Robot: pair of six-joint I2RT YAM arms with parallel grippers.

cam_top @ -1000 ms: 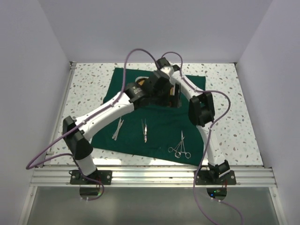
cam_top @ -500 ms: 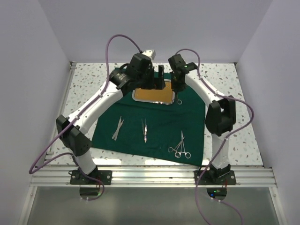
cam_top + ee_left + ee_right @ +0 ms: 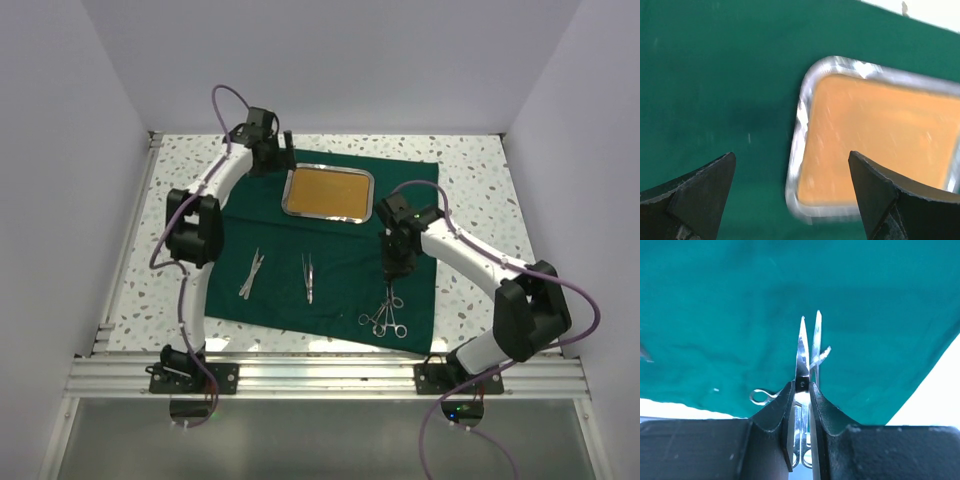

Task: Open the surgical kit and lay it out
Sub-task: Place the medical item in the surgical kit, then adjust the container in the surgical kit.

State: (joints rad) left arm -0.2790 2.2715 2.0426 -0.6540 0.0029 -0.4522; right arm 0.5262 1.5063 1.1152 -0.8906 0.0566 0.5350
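Your dark green cloth wrap [image 3: 340, 260] lies spread flat on the speckled desk [image 3: 470, 200]. The steel tray [image 3: 330, 193] sits on its far part, orange-brown floor up. Nearer you on the cloth, from left to right, lie the tweezers [image 3: 252, 274], the forceps [image 3: 308, 277] and the ring-handled scissors [image 3: 383, 316], the rings pointing toward the near edge.

Your left hand [image 3: 272, 152] hangs over the far left corner of the cloth, just left of the tray. In its wrist view the left hand [image 3: 791, 160] is spread wide with nothing between the fingers [image 3: 695, 195]. The tray's [image 3: 880, 135] left rim and the cloth [image 3: 715, 75] show below the gap.

Your right hand [image 3: 393, 272] is down at the tip end of the scissors. In its wrist view the right hand [image 3: 800, 386] is pressed together, pinching the scissors [image 3: 801, 355] at the pivot, the two blades closed together ahead of the fingers [image 3: 775, 415]. A second ring-handled instrument [image 3: 760, 396] lies crossed with them on the cloth [image 3: 715, 305].
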